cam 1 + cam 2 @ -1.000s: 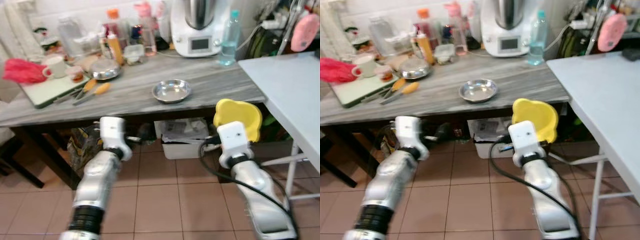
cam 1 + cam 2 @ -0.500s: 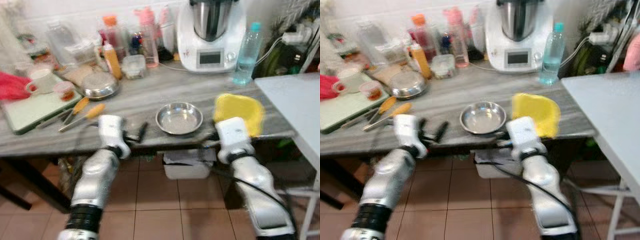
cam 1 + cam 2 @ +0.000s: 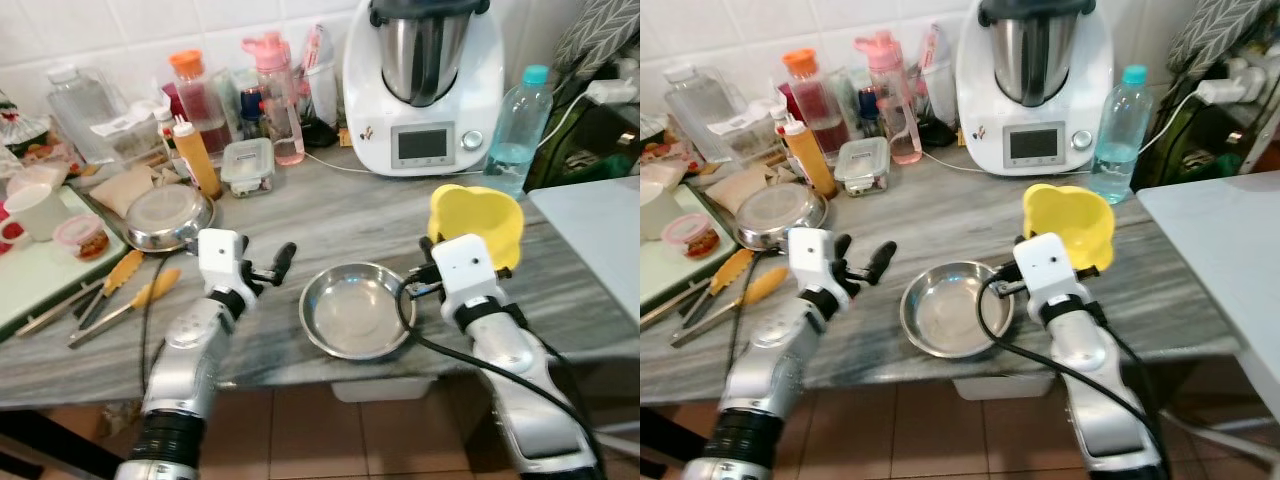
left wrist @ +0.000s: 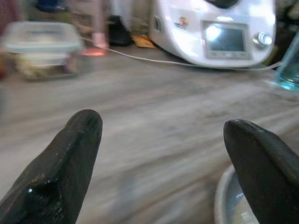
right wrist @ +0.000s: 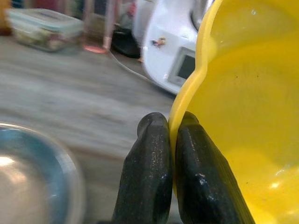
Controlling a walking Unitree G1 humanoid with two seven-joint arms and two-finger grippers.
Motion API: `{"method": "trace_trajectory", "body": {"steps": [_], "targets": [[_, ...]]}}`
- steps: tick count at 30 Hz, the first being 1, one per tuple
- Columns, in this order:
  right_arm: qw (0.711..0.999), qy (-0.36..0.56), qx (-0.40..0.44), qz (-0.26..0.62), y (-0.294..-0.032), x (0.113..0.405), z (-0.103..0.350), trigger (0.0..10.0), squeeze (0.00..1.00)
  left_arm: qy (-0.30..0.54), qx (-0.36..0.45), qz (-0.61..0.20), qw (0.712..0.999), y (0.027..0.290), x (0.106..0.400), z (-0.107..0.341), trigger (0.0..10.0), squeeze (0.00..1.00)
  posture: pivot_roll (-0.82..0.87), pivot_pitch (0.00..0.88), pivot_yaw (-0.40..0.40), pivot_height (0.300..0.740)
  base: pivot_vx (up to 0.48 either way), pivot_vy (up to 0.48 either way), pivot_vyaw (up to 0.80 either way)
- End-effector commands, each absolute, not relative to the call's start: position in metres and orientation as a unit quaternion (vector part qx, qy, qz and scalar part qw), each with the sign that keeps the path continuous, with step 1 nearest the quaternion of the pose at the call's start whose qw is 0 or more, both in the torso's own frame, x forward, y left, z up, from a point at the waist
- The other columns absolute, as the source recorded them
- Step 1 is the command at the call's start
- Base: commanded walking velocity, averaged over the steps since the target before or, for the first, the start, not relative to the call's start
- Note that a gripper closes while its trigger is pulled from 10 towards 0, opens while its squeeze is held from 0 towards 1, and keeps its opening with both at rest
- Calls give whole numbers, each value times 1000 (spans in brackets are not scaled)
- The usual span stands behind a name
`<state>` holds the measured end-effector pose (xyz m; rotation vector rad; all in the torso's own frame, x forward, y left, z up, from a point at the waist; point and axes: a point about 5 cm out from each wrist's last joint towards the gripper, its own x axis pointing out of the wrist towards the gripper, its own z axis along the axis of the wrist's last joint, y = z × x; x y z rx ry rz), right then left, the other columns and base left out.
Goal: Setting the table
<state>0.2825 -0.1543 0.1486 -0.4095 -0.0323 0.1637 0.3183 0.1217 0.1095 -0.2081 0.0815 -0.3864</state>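
Two grippers over grey wood-grain counter — right gripper pinching rim of yellow plastic bowl; left gripper spread wide, empty — round steel dish between.

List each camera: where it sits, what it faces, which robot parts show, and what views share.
Head eyes: look down at the counter; both silver arms show.
Left wrist: along the open left gripper toward the white appliance.
Right wrist: along the right gripper pinching the yellow bowl rim.
Shared: steel bowl, appliance, lidded container.
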Motion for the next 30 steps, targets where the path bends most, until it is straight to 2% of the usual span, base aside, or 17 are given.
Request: {"method": "trace_trajectory", "body": {"steps": [1, 10, 18, 22, 24, 30], "targets": [[975, -36, -199, 92, -146, 284, 157, 10000, 0, 37, -91, -170, 981, 138, 318, 112, 10000, 0, -98, 0, 112, 740, 0, 0, 0], [975, -36, -200, 93, -147, 283, 156, 10000, 0, 30, -88, -176, 980, 143, 308, 113, 10000, 0, -98, 0, 111, 740, 0, 0, 0], [973, -40, -204, 103, -147, 283, 157, 10000, 0, 18, -43, -192, 980, 155, 286, 116, 10000, 0, -87, 0, 109, 740, 0, 0, 0], [968, -45, -209, 135, -144, 286, 160, 10000, 0, 32, -28, -210, 977, 162, 274, 114, 10000, 0, -74, 6, 107, 740, 0, 0, 0], [960, -53, -211, 177, -137, 292, 164, 10000, 0, 51, -22, -234, 971, 166, 265, 111, 10000, 0, -66, 14, 103, 740, 0, 0, 0], [946, -58, -215, 237, -128, 304, 172, 10000, 0, 65, -12, -264, 962, 166, 260, 111, 10000, 0, -53, 27, 93, 740, 0, 0, 0]]}}
